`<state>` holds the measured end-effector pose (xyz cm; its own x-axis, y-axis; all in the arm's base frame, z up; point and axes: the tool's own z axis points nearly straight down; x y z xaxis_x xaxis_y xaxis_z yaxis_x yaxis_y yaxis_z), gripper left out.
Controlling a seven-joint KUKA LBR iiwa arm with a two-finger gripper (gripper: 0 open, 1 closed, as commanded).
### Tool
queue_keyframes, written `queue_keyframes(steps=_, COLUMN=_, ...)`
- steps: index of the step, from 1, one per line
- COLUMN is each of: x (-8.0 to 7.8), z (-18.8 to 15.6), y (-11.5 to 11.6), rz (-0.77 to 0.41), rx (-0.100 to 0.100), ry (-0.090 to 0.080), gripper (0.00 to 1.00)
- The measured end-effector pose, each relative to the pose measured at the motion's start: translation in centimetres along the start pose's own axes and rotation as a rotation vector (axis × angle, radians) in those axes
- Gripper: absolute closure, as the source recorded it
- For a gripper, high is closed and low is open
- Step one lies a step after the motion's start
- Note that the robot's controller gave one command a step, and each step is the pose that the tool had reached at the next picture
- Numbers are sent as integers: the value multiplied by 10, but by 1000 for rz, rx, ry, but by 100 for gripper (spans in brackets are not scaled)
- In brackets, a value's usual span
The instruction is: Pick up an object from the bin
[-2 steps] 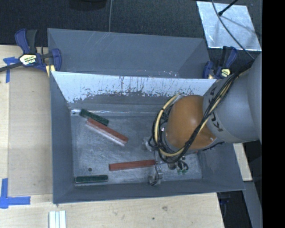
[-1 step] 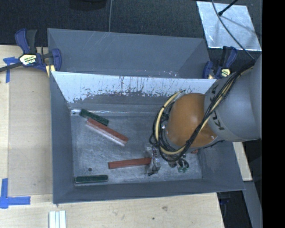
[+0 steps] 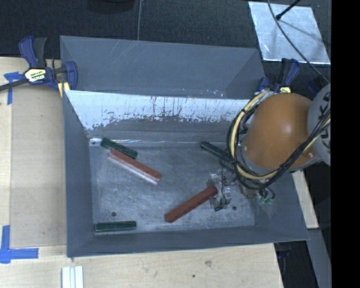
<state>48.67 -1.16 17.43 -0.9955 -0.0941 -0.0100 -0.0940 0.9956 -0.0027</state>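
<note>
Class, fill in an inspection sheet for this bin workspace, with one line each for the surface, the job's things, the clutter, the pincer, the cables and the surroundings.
Surface: grey metal bin, scuffed floor, whitish scraped patches on the far wall.
Job's things: red-brown bar lying slantwise near right, its upper end at the pincer.
Clutter: red-and-white bar with a dark green piece at far left; dark green bar at near left; dark stick beside the arm.
Pincer: pincer low at the red-brown bar's end; open or shut cannot be told.
Cables: yellow and black cables looped round the orange cover.
Surroundings: dark ground beyond the bin.
</note>
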Motion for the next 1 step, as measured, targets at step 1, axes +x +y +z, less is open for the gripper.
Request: queue_keyframes(steps=1, x=-63, z=-44, y=-24, rz=-372, rx=-2, ry=0, gripper=100)
